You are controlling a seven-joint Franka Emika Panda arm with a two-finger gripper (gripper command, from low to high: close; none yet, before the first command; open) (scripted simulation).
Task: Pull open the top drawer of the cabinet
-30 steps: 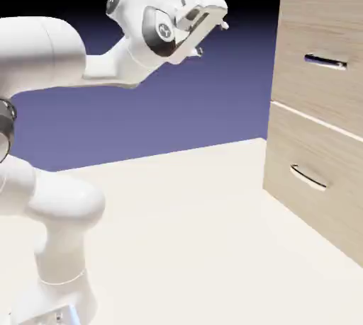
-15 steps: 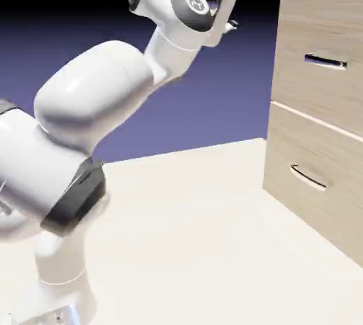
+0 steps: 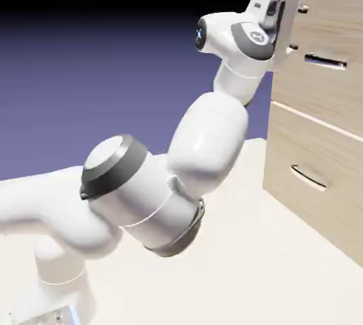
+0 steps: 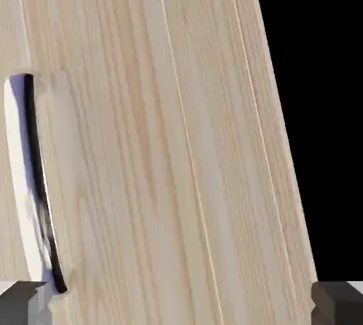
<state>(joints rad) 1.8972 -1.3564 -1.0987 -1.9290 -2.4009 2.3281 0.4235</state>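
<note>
- Rising from lower left in ext. view, the white jointed Franka arm bends up and to the right, toward the tall boxy light beige wood-grain cabinet at the right edge.
- The white-and-grey two-finger gripper is high up, at the cabinet's upper left corner, near the front face; touching or not, I cannot tell.
- Two small dark finger tips show one above the other, well apart, so the jaws stand wide and hold nothing.
- The top drawer with large flat beige wood-grain front looks shut, flush with the cabinet face.
- Its short straight silver bar handle is just right of the gripper and a bit lower, not between the fingers.
- The lower beige drawer front with curved bow-shaped silver handle sits under it, also flush.
- The pale cream table top carries cabinet and robot base.
- Hand view: wood grain of the drawer front fills most of the pic, black at right.
- The silver handle appears at the left edge, running lengthwise, outside the left grey finger tip; right tip is far across, wide gap with only wood between.
</note>
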